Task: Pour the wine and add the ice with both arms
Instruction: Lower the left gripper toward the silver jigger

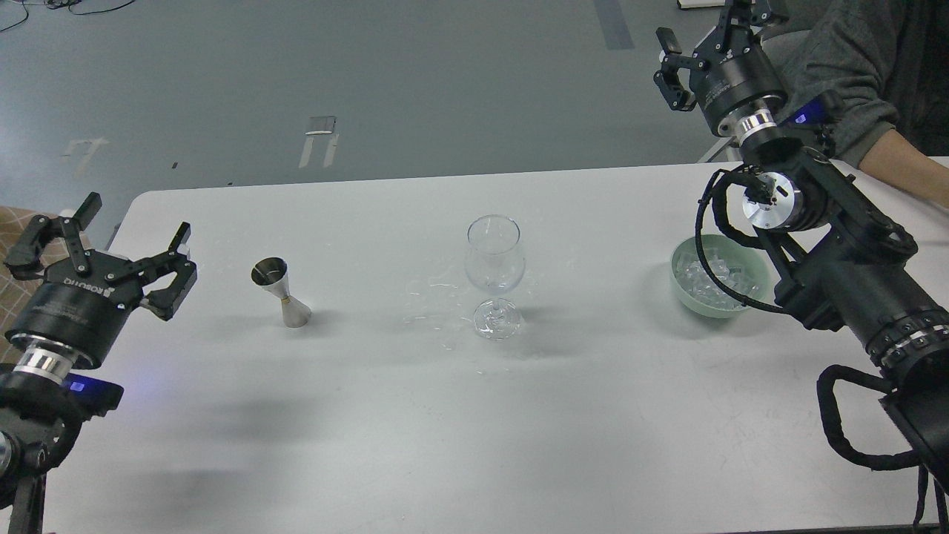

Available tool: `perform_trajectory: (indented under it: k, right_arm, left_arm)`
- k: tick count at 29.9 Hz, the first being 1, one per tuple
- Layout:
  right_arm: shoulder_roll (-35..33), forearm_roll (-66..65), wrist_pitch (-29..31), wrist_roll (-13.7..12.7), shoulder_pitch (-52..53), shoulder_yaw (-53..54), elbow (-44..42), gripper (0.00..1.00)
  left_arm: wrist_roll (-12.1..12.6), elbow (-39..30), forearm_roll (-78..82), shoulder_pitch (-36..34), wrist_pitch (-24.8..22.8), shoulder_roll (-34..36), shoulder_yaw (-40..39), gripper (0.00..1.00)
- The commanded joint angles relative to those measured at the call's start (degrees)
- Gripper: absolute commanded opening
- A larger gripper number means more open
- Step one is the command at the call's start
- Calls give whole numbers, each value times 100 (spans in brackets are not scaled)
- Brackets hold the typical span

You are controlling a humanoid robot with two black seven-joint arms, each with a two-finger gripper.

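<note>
My left gripper (111,241) hangs spread wide and empty at the frame's left edge, level with the steel jigger (280,291), probably for grasping it. My right gripper (700,52), upper right, also gapes empty. The ice (713,278), glassy cubes, sits in the green bowl (686,293) right of the empty wine glass (495,276) at centre.

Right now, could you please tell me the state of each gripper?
Left gripper: open, holding nothing, left of the jigger.
Right gripper: open, holding nothing, raised beyond the ice bowl.
</note>
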Motion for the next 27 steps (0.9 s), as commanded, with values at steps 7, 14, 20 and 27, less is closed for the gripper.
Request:
perform_trajectory:
  k: [7, 14, 20, 27]
  right_arm:
    - [6, -2, -13, 0, -42, -230, 7, 100]
    - [6, -2, -22, 0, -33, -248, -2, 100]
    - [-37, -2, -30, 0, -94, -248, -2, 100]
    - [-46, -2, -30, 0, -191, -239, 7, 100]
  left_arm:
    - [-70, 107, 105, 421, -186, -468, 390, 98]
    - [-246, 924, 781, 61, -159, -1021, 452, 98]
    - [-351, 1539, 1001, -229, -151, -1189, 478, 98]
    - [-422, 1812, 1019, -449, -151, -1198, 777, 98]
